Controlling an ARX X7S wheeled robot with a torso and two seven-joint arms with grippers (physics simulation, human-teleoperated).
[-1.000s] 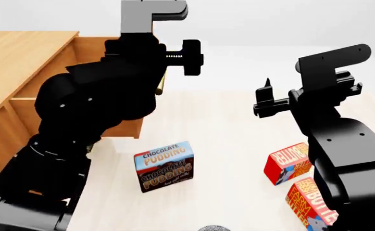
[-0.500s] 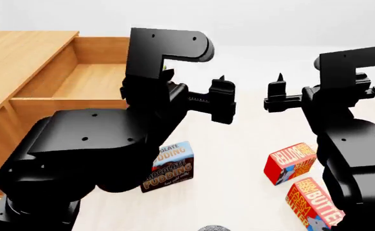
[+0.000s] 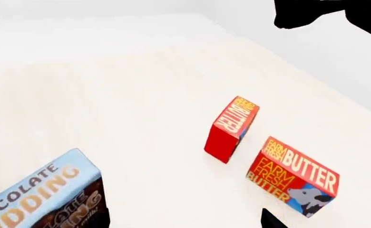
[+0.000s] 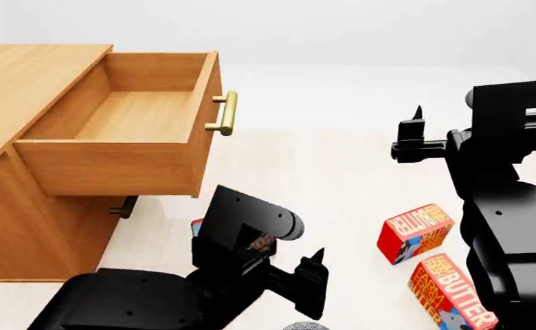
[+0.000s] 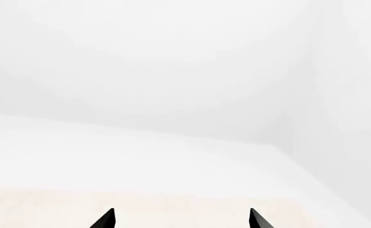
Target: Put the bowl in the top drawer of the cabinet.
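Only a thin grey speckled sliver of the bowl (image 4: pixel 305 325) shows, at the bottom edge of the head view, just below my left gripper (image 4: pixel 310 282). That gripper is open and empty; its wrist view (image 3: pixel 185 223) looks over the table with the fingertips far apart. The cabinet (image 4: pixel 29 75) stands at the left, its top drawer (image 4: pixel 121 117) pulled out and empty, brass handle (image 4: pixel 227 113) facing right. My right gripper (image 4: pixel 413 137) hangs open in the air at the right, far from the drawer; in its wrist view (image 5: pixel 180 221) nothing lies between the fingertips.
A chocolate pudding box (image 3: pixel 39 199) stands close beside my left gripper, mostly hidden behind the arm in the head view. Two red butter boxes (image 4: pixel 415 232) (image 4: pixel 447 289) lie at the right under my right arm. The lower drawer's handle (image 4: pixel 126 206) peeks out below the top drawer.
My left arm has dropped from in front of the drawer to the bottom of the head view, uncovering the open drawer. My right gripper has drifted a little to the right.
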